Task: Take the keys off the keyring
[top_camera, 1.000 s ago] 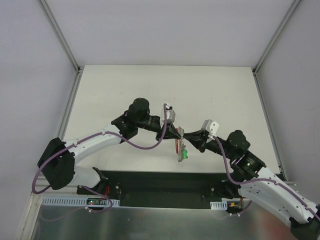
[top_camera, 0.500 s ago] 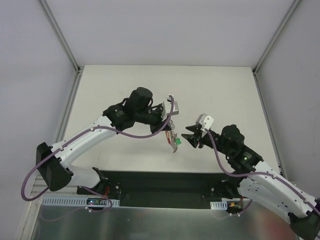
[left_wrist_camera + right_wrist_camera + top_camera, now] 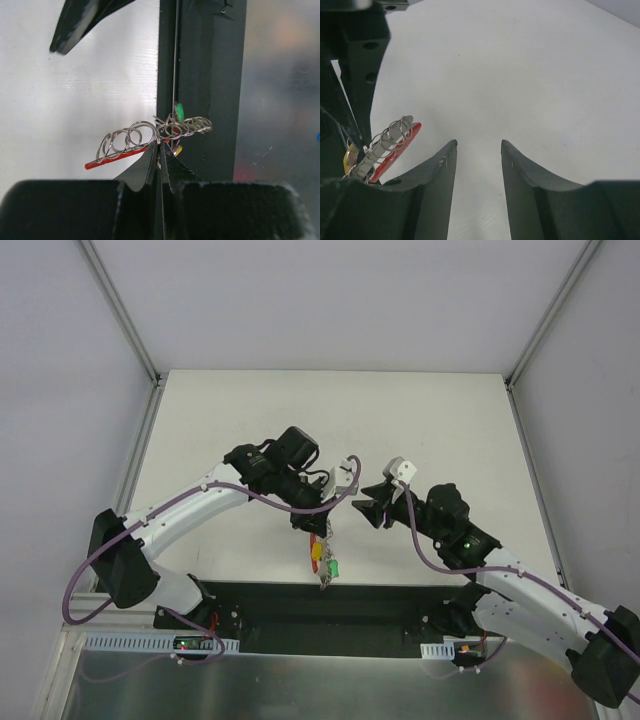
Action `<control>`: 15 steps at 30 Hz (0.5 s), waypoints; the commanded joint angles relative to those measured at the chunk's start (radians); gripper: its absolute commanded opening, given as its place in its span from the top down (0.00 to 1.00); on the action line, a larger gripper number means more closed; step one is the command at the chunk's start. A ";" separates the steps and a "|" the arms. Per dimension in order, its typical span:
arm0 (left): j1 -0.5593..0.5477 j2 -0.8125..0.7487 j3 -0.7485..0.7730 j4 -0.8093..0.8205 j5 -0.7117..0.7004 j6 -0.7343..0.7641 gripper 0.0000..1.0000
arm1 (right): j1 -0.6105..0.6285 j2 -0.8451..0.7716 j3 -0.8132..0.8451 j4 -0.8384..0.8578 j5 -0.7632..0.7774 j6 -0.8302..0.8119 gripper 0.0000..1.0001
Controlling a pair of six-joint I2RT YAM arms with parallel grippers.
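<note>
Three keys (image 3: 323,558) hang from the left hand's (image 3: 318,528) pinched keyring (image 3: 159,149).

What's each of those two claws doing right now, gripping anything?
Left gripper: jaws closed on the keyring, keys dangling below.
Right gripper: jaws open, holding nothing.

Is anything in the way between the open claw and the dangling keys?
Nothing visible is. The open, empty right claw sits beside the bunch of silvery metal keys with red, green and yellow heads, which hangs from the shut left claw. Only air lies between them.
</note>
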 commanded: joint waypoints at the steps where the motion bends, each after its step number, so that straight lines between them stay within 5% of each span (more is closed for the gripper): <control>1: -0.019 -0.061 0.016 0.026 0.133 0.047 1.00 | -0.011 0.069 0.003 0.151 -0.026 0.159 0.57; 15: -0.037 -0.182 -0.104 0.164 0.061 0.074 1.00 | -0.035 0.214 0.079 0.265 -0.226 0.713 0.54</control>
